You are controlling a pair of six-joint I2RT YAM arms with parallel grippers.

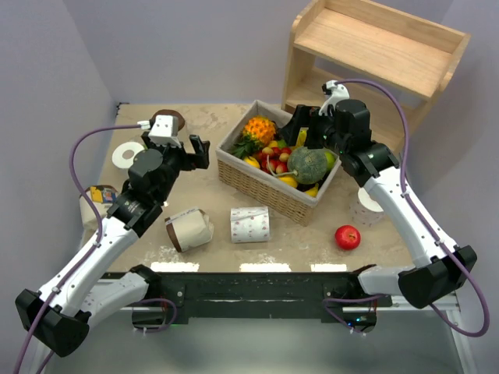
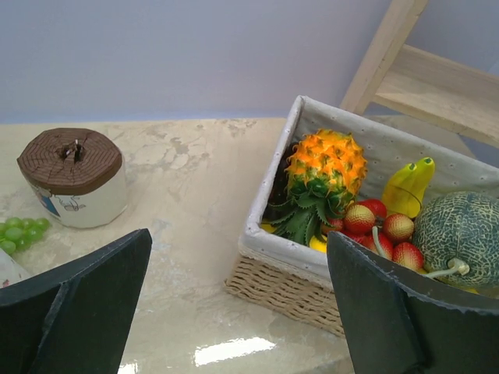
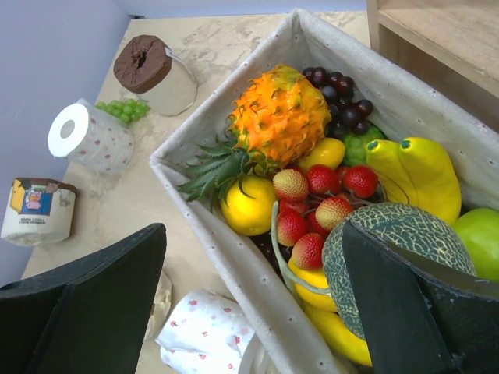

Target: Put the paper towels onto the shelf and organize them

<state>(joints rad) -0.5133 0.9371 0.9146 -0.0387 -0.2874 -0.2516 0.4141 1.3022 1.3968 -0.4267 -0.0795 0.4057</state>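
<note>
Shelf (image 1: 374, 54): light wood, 2 tiers, at the far right of the table (image 1: 210, 125), just behind the basket.
Paper towels: 6 rolls, all on the table, none on the shelf.
Brown-topped roll (image 1: 173, 118): wrapped, upright, far left, behind the left wrist; green grapes (image 2: 19, 231) just beside it.
Cored white roll (image 1: 129, 154): bare, core end facing up, near the left wall.
Cartoon-label roll (image 3: 35, 210): wrapped, at the left edge, partly hidden under the left arm in the top view.
Tipped wrapped roll (image 1: 189, 228): on its side, brown end toward the left, near the front edge.
Dotted roll (image 1: 249, 224): bare, pink-dotted, on its side, just right of the tipped wrapped roll, not touching it.
Right-side roll (image 1: 365, 209): white, partly hidden beneath the right arm, near the red apple (image 1: 348, 237).
Left gripper (image 2: 238, 265): fingers spread wide, nothing between them; hovers over bare table left of the basket.
Right gripper (image 3: 253, 249): fingers spread wide, nothing held; hovers over the fruit in the basket.
Basket (image 1: 261, 191): woven wicker, white liner, mid-table.
Basket contents: pineapple (image 1: 260, 128), melon (image 1: 308, 165), bananas (image 3: 413, 175), strawberries (image 3: 323, 181), lemon (image 3: 245, 206), dark grapes (image 3: 339, 93).
</note>
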